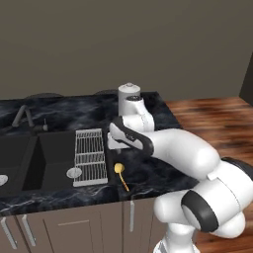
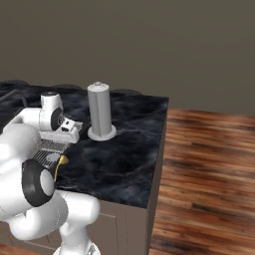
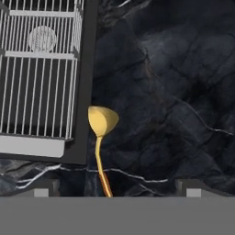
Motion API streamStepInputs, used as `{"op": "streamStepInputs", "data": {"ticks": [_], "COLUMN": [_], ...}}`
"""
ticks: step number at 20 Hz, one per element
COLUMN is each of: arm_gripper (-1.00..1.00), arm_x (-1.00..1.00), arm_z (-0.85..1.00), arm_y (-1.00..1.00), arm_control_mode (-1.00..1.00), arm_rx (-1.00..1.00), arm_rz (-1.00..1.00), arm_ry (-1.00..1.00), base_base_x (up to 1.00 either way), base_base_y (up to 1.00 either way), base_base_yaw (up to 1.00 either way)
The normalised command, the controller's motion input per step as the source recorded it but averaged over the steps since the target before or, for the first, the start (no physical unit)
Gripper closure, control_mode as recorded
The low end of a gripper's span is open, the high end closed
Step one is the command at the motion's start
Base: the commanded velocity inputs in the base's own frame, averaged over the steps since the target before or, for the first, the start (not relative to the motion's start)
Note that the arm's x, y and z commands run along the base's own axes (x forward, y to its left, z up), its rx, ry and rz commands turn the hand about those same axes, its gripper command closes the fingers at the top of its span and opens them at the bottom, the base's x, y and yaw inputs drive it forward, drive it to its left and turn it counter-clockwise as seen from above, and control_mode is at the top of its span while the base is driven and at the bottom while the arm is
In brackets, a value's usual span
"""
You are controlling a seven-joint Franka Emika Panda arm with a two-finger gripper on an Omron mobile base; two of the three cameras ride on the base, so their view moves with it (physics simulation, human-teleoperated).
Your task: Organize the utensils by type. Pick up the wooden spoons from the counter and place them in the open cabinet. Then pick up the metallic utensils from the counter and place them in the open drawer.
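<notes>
The fingers [image 3: 117, 190] stand spread wide with nothing between them, their two dark tips rising at the bottom of the hand view above the table [image 3: 174, 92] — glossy black with pale veining; one metallic utensil [image 3: 102, 133] lies on the table just beside the sink's edge, its bright yellow round head toward the white wire rack [image 3: 39, 69], its thin handle running back between the finger tips; from the right base view a grey cylinder [image 2: 99, 112] stands upright farther along the table.
</notes>
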Motion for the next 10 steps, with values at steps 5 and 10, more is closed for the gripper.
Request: {"op": "streamStepInputs", "data": {"ticks": [5, 10], "arm_gripper": [-1.0, -1.0], "arm_x": [0.0, 0.0], "arm_z": [-0.24, -0.18], "arm_y": [0.24, 0.2], "arm_control_mode": [-1.0, -1.0], "arm_rx": [0.0, 0.0], "arm_rz": [0.0, 0.01], "arm_ry": [0.1, 0.18], "base_base_x": [0.0, 0.0], "base_base_y": [0.0, 0.0], "base_base_yaw": [0.0, 0.0]}}
